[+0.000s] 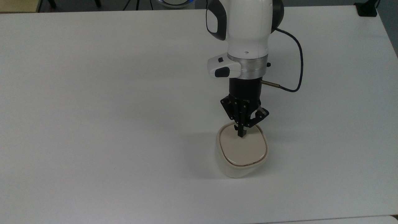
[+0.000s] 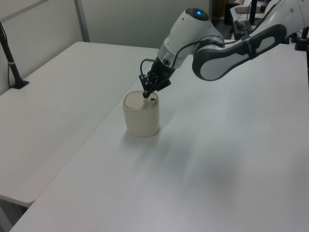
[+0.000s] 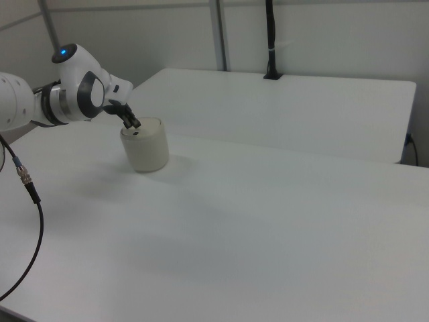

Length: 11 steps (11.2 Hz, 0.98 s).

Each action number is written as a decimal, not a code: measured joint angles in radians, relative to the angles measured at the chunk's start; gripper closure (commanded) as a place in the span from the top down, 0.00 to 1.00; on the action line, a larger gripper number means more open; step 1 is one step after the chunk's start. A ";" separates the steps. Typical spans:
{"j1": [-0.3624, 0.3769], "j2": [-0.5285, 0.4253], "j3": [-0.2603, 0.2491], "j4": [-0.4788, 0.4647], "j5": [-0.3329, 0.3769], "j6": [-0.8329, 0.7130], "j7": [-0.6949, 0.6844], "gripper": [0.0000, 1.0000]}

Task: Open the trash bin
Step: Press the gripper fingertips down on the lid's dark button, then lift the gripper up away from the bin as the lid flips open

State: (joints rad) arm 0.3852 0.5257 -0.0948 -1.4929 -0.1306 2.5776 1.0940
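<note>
With fingers pressed together, the gripper (image 1: 241,134) is poising over the trash bin (image 1: 242,152) lid's black button (image 2: 151,100) (lid unopened), so pressing down seems next.

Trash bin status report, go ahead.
Gripper shut, tip down on the lid by the black button. Trash bin lid closed. Nothing in the way.

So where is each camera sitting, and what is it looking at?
Top view: high up, looking down across the table; the arm reaches toward it, gripper on the trash bin.
Left view: beside the table, arm entering from the left view's right, bin central.
Right view: the opposite side, arm entering from the right view's left.
All three share bin and gripper.
</note>
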 measured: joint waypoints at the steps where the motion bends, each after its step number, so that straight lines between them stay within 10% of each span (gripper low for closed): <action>1: 0.000 0.000 0.000 -0.004 -0.010 0.000 0.000 0.00; 11: 0.003 -0.031 0.011 -0.049 -0.163 0.000 0.024 0.00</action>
State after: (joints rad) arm 0.3887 0.4943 -0.0840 -1.5422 -0.2935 2.5778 1.1180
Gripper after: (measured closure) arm 0.991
